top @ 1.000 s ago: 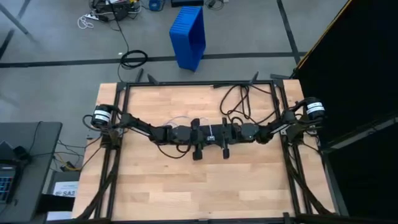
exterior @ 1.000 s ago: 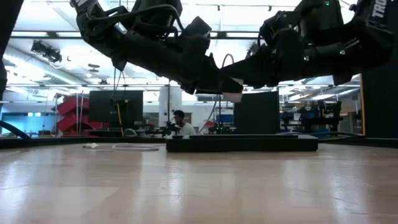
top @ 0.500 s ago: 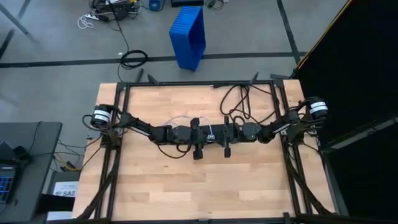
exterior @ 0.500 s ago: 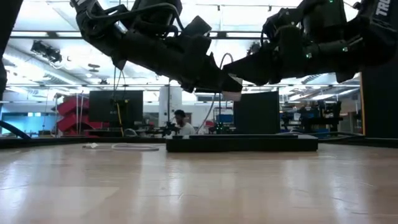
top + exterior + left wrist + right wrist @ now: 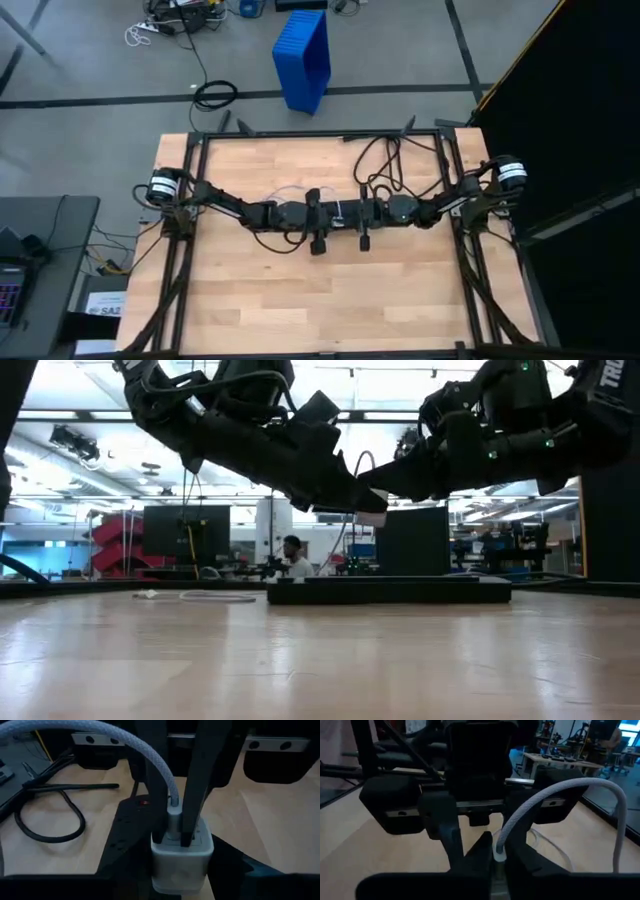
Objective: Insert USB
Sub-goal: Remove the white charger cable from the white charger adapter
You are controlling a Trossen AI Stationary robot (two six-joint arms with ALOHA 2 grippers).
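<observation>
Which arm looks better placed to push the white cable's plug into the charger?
Right, probably: the right gripper pinches the USB plug at the white charger, which the left gripper only holds steady.

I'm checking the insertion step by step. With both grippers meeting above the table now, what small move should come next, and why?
Probably a short, straight push of the USB plug into the white charger block. The right gripper pinches the plug right at the block's top, and the left gripper grips the block, both held up over the power strip.
</observation>
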